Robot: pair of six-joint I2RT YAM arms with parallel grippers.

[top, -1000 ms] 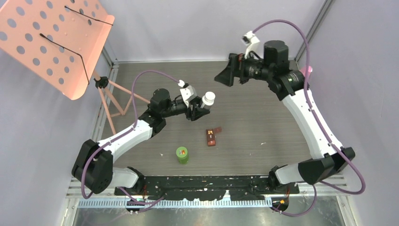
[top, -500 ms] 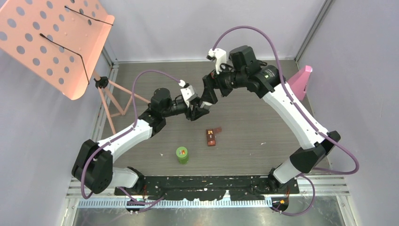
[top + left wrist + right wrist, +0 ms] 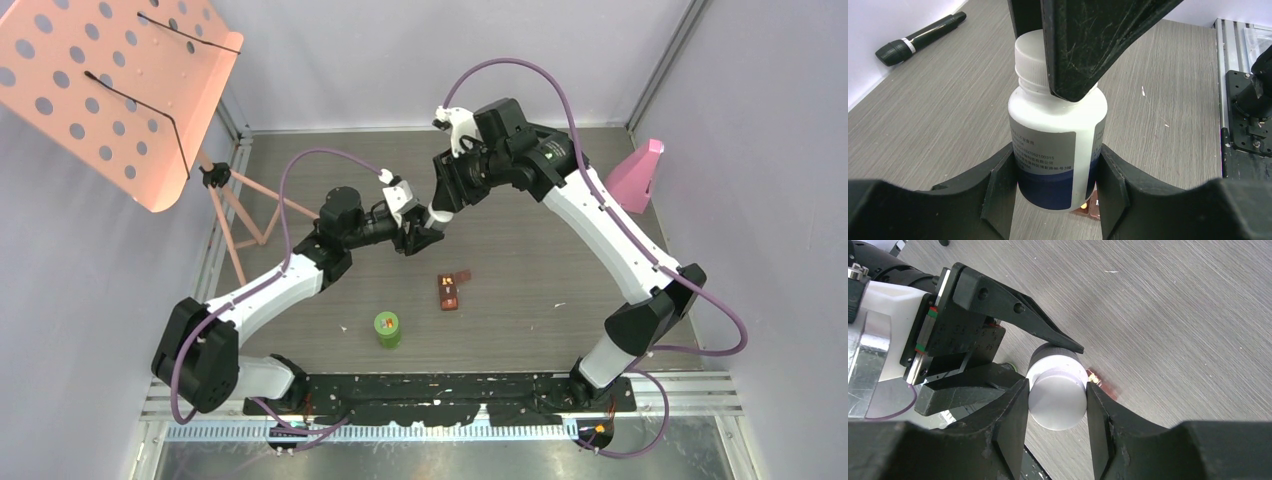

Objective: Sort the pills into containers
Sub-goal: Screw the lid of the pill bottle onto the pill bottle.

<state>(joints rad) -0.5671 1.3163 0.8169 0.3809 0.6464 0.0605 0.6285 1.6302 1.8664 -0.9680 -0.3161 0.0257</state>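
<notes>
Grey wood-grain table, top view: left gripper and right gripper meet mid-table toward the far side, with the right one stacked over the left. What they share is partly covered from this angle. Green-lidded bottle stands upright near the front edge, alone. Brown case lies to its right and further back, near the grippers but apart from both. Pink perforated panel is at far left, and a pink object sits by the right wall.

Left wrist view: white bottle is upright, with a white cap and a blue band low on the label. Left fingers pinch its lower body from both sides, pads flat on the label. One finger of the right gripper comes down from above and overlaps the cap's right side. A sliver of the brown case shows by the bottle's base — the bottle is lifted off the table. Black microphone lies far left by the wall.

Right wrist view: this looks down on the cap at a slant. Right fingers sit on either side of it, both pads flush against its rim, gripping it. The left gripper's jaws show underneath, closed on the body. A red-brown edge of the case peeks out just right of the cap.
</notes>
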